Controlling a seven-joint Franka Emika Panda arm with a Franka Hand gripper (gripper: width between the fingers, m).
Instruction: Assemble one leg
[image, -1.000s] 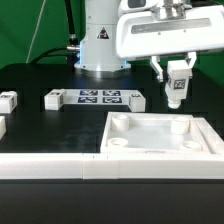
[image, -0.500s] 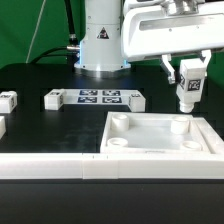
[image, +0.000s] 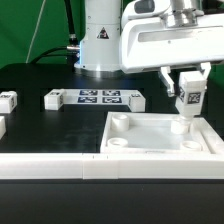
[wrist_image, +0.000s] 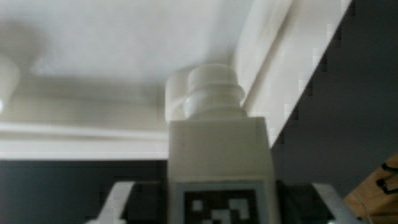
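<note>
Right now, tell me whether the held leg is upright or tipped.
Upright: the leg hangs vertical in the gripper, tag facing the exterior camera, peg end down over a corner hole of the panel.

Three legs show whole: the held leg (image: 189, 96), a second leg (image: 53, 98) and a third leg (image: 8, 99). One square panel (image: 160, 135). One marker board (image: 105, 98).

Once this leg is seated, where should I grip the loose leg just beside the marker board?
Come straight down on the loose leg and pinch its long sides mid-length. It lies flat and low, and the marker board sits close along one long side.
</note>
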